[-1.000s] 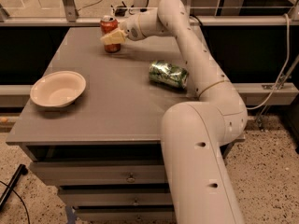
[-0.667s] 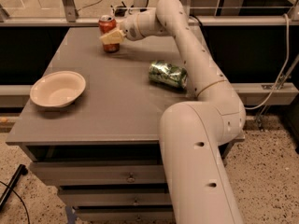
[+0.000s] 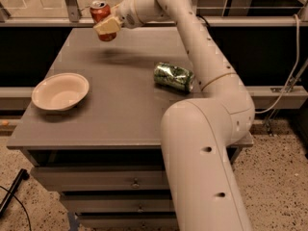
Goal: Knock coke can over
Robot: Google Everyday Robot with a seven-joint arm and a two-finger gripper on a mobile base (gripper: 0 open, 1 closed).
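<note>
Grey table with drawers beneath, on speckled floor, dark railing behind. At its far left corner, gripper at the end of the long white arm, closed across the middle of the coke can, one tan pad lying over the red wall. Seems to hold the can just clear of the top, judging from the dark shadow on the table below. Probably gripped at mid-height for tipping with a turn of the wrist. Long axis near upright, leaning a little: silver top up and toward the left, base down and toward the right. Well apart from all this: pale bowl at near left, dented green can lying on its side toward mid-table, neither in the way.
</note>
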